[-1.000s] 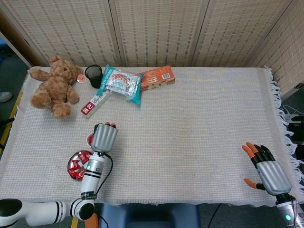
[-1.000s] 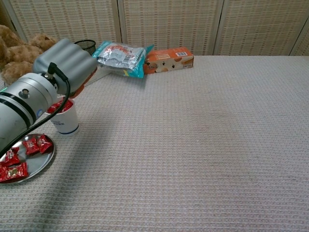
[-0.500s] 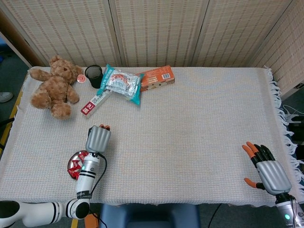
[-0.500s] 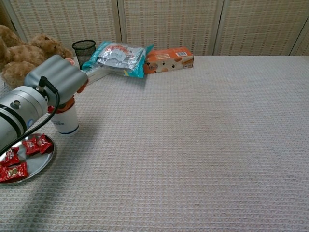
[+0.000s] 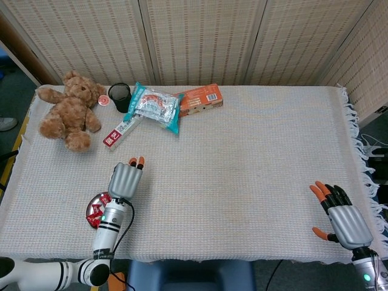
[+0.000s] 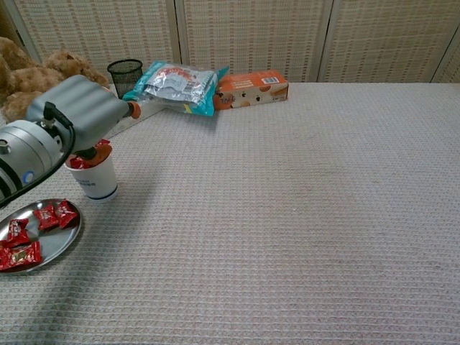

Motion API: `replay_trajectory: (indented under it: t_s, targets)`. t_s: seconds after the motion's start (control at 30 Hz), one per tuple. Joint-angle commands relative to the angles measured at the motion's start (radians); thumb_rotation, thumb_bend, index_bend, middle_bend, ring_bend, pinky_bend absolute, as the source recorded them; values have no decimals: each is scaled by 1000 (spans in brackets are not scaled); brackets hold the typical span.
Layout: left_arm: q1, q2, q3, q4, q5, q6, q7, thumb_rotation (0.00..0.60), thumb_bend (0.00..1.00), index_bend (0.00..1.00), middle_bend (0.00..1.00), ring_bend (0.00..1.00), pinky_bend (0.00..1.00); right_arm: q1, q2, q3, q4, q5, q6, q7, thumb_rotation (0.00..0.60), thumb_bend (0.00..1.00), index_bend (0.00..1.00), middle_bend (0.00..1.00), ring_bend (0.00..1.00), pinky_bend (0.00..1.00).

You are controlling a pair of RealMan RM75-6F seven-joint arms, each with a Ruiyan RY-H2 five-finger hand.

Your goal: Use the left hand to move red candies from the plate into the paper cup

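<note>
Nearest, at the table's near left corner, red wrapped candies (image 6: 29, 230) are seen on the round metal plate (image 6: 63, 241), with more in the white paper cup (image 6: 93, 176) just beyond. Whether anything is held by the grey left hand (image 6: 79, 115) over the cup cannot be told; the cup could be tipped by a low pass. The open, empty right hand (image 5: 339, 215) hovers at the near right corner; print on the far orange carton (image 6: 251, 88) is not legible.

Red candies (image 6: 29, 230) on plate (image 6: 61, 248), in upright paper cup (image 6: 95, 181)

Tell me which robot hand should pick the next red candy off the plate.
Left. The left robot hand hovers over the paper cup, beside the plate of red candies; the right robot hand hovers far across the table.
</note>
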Motion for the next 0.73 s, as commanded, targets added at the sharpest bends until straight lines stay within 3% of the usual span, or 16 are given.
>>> replay_trajectory:
  t_s: [0.03,0.1,0.17,0.27,0.37,0.53,0.73]
  targets:
    - [83,146,82,-175,130,76,-121,600,394,171,328,889,1000,-2,3,0,2,-3,5,9,600,88,0,0,0,0]
    - [142,229,144,-237,214,107,-249,600,390,150,305,712,955,-4,3,0,3,-4,8,10,600,88,0,0,0,0]
    - [218,322,228,-259,323,137,-466,600,389,123,240,512,796,-6,-2,0,4,-4,12,4,600,88,0,0,0,0]
    - [333,401,331,-169,461,217,-797,600,389,61,161,255,443,-12,-12,0,0,-8,24,-16,600,87,0,0,0,0]
    - [450,384,366,0,513,332,-1000,600,384,41,116,107,247,-21,-21,2,-2,-8,40,-42,600,87,0,0,0,0]
    - [567,295,317,230,551,486,-1201,600,380,38,97,63,199,-26,-33,0,-9,-12,46,-85,600,88,0,0,0,0]
    - [603,307,289,256,583,509,-1222,600,382,38,98,65,209,-38,-35,-7,-11,-32,67,-104,600,88,0,0,0,0]
